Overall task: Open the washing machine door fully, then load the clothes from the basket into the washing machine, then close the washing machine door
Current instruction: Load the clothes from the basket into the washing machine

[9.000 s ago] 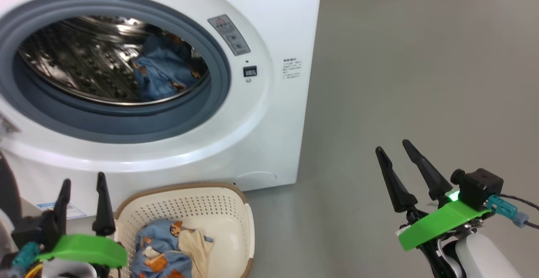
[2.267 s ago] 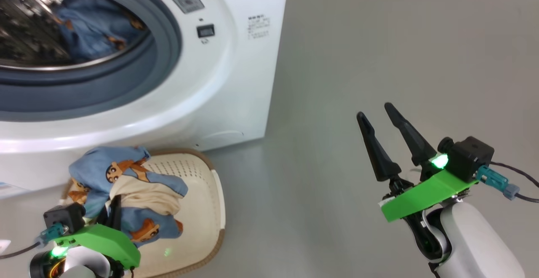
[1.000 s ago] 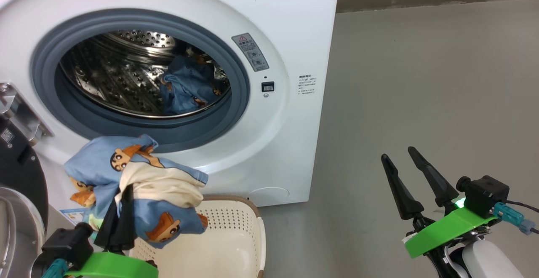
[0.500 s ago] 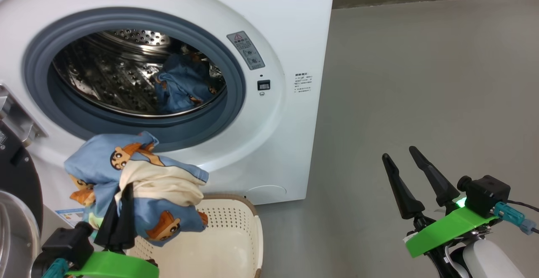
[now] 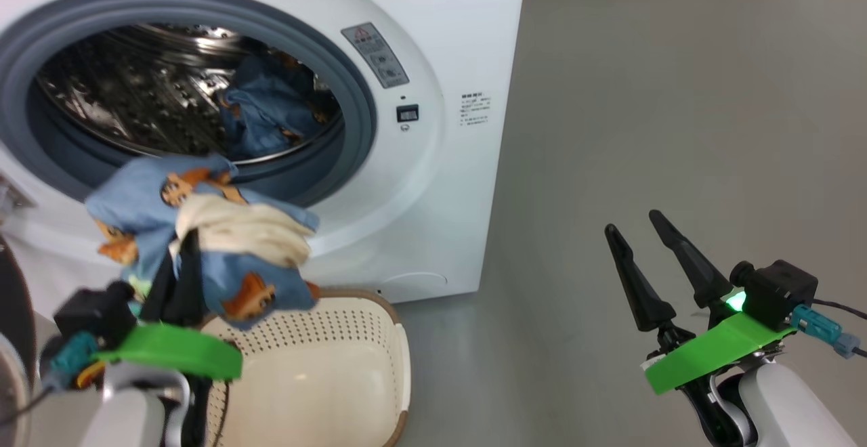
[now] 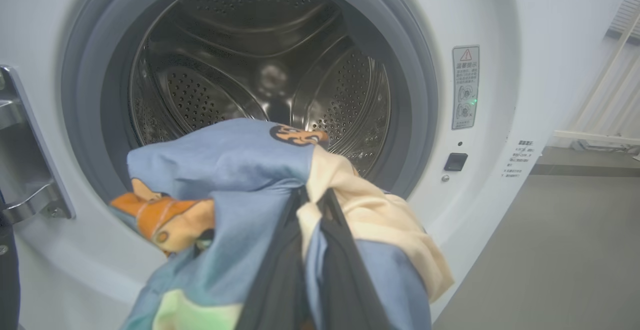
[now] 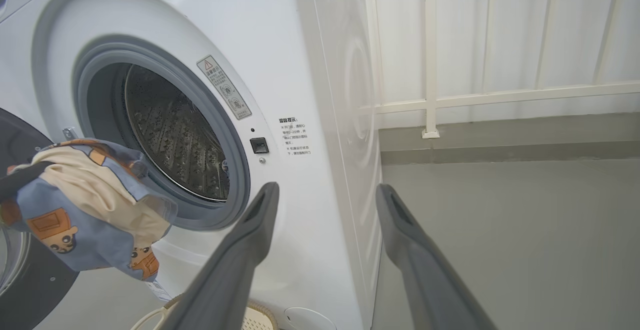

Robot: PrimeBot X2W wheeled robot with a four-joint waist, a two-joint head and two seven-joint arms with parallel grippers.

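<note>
left gripper clamped on the clothes bundle, now lifted off the basket and up at the near lip of the washing machine opening. right gripper spread, empty, far right. Basket looks empty, so likely last load, then door. Head view gives a blue piece already in the drum; left wrist view gives bundle alignment with the drum mouth.

Your left gripper has its fingers clamped on the clothes, with the bundle in front of the washing machine drum opening.
</note>
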